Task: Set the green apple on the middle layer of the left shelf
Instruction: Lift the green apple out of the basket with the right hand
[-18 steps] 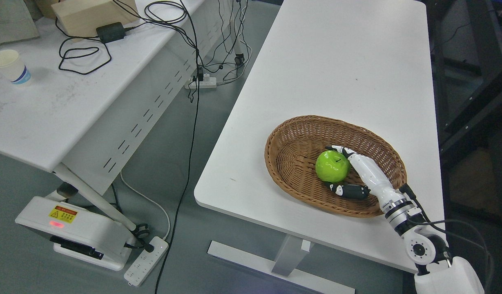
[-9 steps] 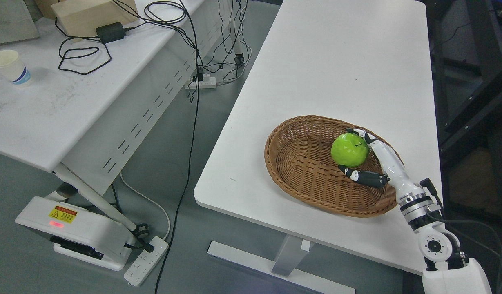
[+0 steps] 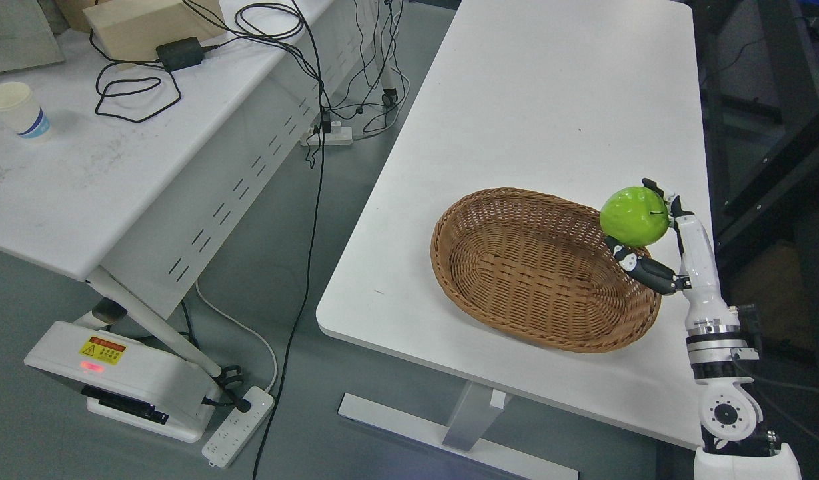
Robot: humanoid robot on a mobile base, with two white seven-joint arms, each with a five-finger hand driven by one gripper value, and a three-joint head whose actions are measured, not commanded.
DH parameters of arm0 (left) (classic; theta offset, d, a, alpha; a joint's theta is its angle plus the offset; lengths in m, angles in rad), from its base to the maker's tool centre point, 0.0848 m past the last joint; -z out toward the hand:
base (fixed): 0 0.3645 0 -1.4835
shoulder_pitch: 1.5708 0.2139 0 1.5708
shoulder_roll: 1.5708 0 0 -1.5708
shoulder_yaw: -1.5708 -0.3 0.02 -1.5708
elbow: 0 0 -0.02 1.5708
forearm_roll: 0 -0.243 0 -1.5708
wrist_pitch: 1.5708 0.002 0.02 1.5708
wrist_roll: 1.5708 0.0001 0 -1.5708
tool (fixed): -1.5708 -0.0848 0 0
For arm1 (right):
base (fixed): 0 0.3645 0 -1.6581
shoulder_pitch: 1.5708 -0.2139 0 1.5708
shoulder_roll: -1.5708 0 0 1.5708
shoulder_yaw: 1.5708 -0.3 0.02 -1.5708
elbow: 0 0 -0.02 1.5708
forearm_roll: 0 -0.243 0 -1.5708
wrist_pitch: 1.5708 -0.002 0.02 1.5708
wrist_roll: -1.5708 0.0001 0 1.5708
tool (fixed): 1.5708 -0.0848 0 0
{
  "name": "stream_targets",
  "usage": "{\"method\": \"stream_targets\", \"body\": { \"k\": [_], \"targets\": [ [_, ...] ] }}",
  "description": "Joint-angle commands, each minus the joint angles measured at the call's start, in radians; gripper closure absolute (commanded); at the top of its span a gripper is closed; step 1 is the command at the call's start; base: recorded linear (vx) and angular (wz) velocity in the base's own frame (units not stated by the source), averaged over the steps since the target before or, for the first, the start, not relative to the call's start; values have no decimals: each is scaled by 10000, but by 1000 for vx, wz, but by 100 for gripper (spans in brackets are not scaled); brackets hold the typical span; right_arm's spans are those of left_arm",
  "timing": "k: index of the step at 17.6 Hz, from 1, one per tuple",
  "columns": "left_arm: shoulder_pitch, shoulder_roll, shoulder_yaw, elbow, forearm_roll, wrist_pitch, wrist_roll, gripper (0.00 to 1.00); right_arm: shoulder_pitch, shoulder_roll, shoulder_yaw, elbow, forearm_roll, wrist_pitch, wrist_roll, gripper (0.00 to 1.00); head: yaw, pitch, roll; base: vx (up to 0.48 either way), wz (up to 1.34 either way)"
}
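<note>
One apple, bright green, held aloft in the right hand above the far right rim of the basket, clear of the weave. Nearly round, so no real long axis; stem dimple turned to the right, toward the palm, stem axis lying close to level. Fingers curled over the top right of the fruit, dark thumb pressed up from beneath, grip closed firmly on it. Forearm rising almost straight up from the lower right corner, just off the right edge of the white table. Basket oval, brown wicker, sitting near the front right of the table, long axis running from upper left to lower right. Left hand out of sight. Beyond the gap of grey floor, on the left, a second table bearing a paper cup, a wooden box and a black adapter with looping cables. Down on the floor, two power strips and a white base unit with a yellow warning label.
</note>
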State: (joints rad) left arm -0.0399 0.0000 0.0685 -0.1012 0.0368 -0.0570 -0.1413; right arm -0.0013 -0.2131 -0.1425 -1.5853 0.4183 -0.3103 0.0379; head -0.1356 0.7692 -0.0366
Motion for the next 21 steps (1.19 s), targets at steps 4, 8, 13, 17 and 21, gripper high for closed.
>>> {"method": "stream_targets", "body": {
  "k": [4,8,13,17,21],
  "targets": [
    [0,175,5,0,0,-13,1,0,734,751,-676,-346,-72,-271,-10,100,0,0,0,-35,-1],
    [0,175,-25,0,0,2,1,0,719,735,-570,-300,-57,-165,51,100,0,0,0,-96,-28],
    [0,175,-26,0,0,-13,1,0,1286,903,335,-300,-57,-164,36,100,0,0,0,-136,-35],
    [0,175,-26,0,0,-13,1,0,1348,950,366,-300,-57,-149,36,100,0,0,0,-118,-195],
    [0,175,-26,0,0,-13,1,0,1486,965,382,-300,-57,-164,36,100,0,0,0,-124,-212]
  ]
}}
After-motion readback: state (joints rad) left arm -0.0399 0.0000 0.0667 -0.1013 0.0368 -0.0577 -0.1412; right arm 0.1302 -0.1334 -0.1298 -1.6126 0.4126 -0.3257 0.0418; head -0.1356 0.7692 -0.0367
